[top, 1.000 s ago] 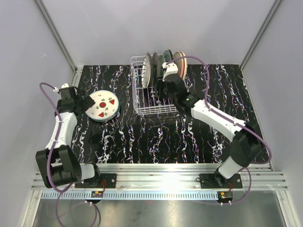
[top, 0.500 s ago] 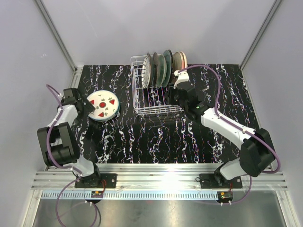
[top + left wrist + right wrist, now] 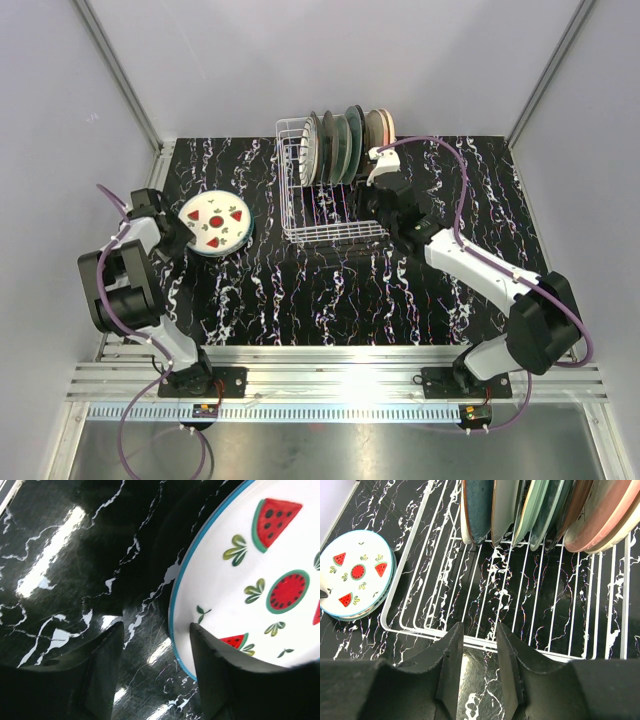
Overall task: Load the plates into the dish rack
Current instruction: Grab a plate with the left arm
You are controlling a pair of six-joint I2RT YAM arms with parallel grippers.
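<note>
Left wrist cam shows what the top view can't: my left gripper point(image 3: 155, 667) is spread wide across the blue rim of the watermelon plate point(image 3: 250, 580), not pinching it. That plate lies flat on the table point(image 3: 300, 290), left of the rack point(image 3: 545, 630). The rack holds a row of plates point(image 3: 530, 510) on edge at its far end. My right gripper point(image 3: 479, 665) hovers over the rack's near edge, fingers narrowly apart and holding nothing.

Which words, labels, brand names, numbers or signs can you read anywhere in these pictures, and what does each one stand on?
No text can be read in any view.
The watermelon plate carries only pictures of melon slices and leaves, no lettering.
The plates standing in the dish rack and the marbled table show no writing either.
</note>
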